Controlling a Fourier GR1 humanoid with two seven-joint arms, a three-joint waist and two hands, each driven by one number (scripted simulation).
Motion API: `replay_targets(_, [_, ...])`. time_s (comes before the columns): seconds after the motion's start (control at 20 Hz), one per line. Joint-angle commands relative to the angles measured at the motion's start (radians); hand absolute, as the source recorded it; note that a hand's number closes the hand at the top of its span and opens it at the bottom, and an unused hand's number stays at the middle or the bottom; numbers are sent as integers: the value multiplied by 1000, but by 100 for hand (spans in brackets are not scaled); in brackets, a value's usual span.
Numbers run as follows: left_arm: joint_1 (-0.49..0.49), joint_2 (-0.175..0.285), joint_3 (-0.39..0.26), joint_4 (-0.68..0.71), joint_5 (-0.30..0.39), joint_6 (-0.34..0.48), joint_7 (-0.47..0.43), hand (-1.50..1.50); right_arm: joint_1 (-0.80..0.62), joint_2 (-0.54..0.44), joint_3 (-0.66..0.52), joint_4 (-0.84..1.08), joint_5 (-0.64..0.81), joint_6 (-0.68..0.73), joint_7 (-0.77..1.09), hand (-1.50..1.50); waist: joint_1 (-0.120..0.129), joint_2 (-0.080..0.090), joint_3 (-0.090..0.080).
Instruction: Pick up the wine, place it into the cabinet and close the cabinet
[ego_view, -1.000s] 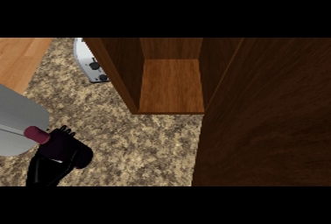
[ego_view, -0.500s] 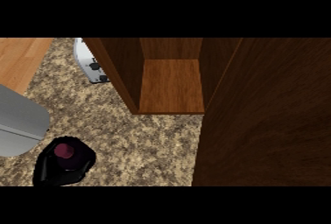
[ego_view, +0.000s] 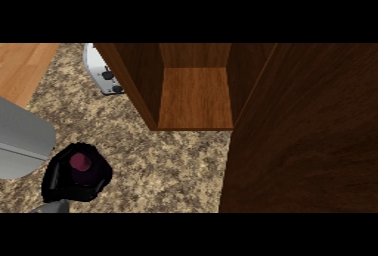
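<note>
So the left hand (ego_view: 70, 186) sits in the lower left of the frame, black fingers curled right around the wine bottle (ego_view: 80, 162). You're looking pretty much straight down on it, so all you get of the bottle is its dark maroon top poking out between the fingers; the rest is hidden inside the grip. A bit of grey wrist shows just below the hand at the bottom edge.

Just to the left of the hand there's a big rounded grey object filling the left edge. It isn't the other arm, which isn't anywhere in the shot.

Under and around all this is the speckled brown granite surface (ego_view: 162, 160). Can't tell whether the bottle is touching it or lifted off it from this angle.

Up and to the right of the hand, well apart from it, is the cabinet (ego_view: 140, 85), open, with its lighter wood shelf (ego_view: 196, 95) bare and facing down the frame. The whole right side of the frame is taken up by a dark wood door (ego_view: 303, 130), swung open and covering the cabinet's right edge.

A white toaster (ego_view: 103, 75) with black knobs peeks out in the upper left, half hidden behind the cabinet's left wall. Past that, in the top left corner, is a strip of light wood (ego_view: 26, 65).
</note>
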Motion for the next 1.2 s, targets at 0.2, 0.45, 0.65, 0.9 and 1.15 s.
replay_targets(0.2, [17,-37,-32,-200,-21,79,5,150,52,-11,-31,-111,-63,22,23,-150,6,-2,1])
replay_targets(0.45, [79,-65,-73,-431,88,7,204,150,15,2,-65,-73,-96,7,20,-150,11,-3,1])
replay_targets(0.65, [132,-73,-115,-622,138,12,369,150,40,17,-13,-99,-30,10,14,-150,11,-3,1])
replay_targets(0.9, [87,-120,-186,-746,83,120,494,150,42,12,-54,-80,-64,16,16,-150,6,-1,0])
replay_targets(1.15, [54,-170,-287,-841,42,192,641,150,57,-9,-74,-142,-112,27,64,-150,0,-2,1])
